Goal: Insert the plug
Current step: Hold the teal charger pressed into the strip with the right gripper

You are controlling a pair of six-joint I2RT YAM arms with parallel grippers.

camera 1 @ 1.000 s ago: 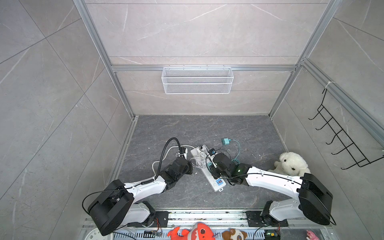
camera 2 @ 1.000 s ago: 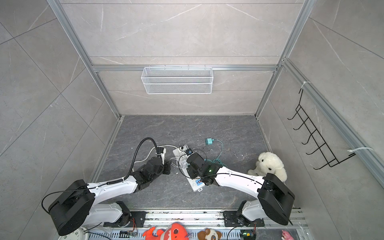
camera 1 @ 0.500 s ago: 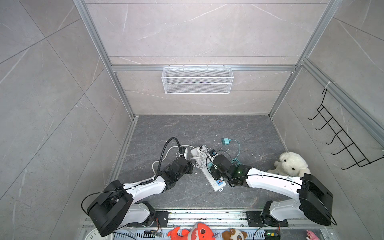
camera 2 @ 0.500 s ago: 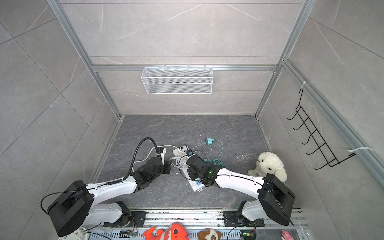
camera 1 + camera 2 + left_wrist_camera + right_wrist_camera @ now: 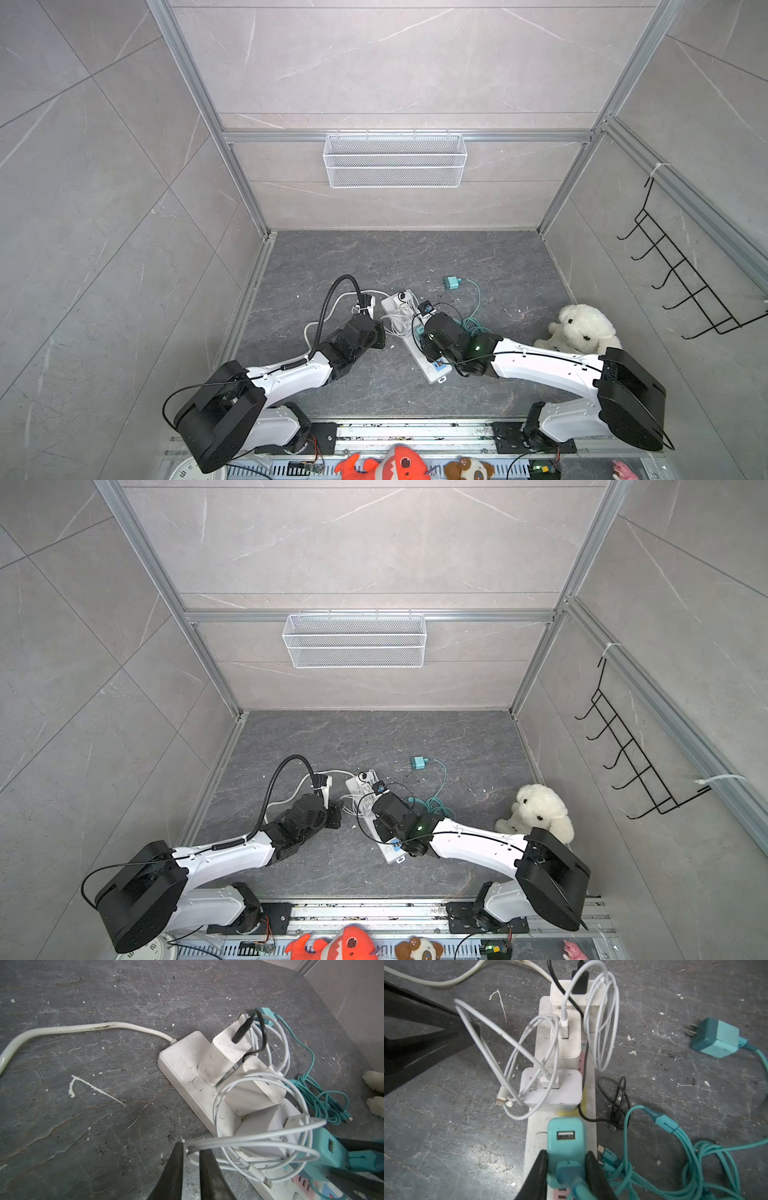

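Note:
A teal plug (image 5: 565,1138), a USB charger block with a teal cable, stands upright on the white power strip (image 5: 533,1126). My right gripper (image 5: 565,1154) is shut on its sides. Its prongs are hidden, so I cannot tell how deep it sits. In both top views the strip (image 5: 432,374) (image 5: 388,854) lies diagonally between the arms. My left gripper (image 5: 190,1147) is shut just left of the strip (image 5: 182,1059), with a loop of white cable resting at its tips. Its fingers (image 5: 176,1163) sit low over the floor.
Three white chargers (image 5: 550,1088) with looped white cables fill the strip's far sockets. A second teal charger (image 5: 451,282) lies loose on the floor beyond. Coiled teal cable (image 5: 695,1157) lies right of the strip. A white plush dog (image 5: 582,328) sits at the right wall.
My right gripper has edged slightly left over the strip with the teal plug still in it. The left arm has barely moved.

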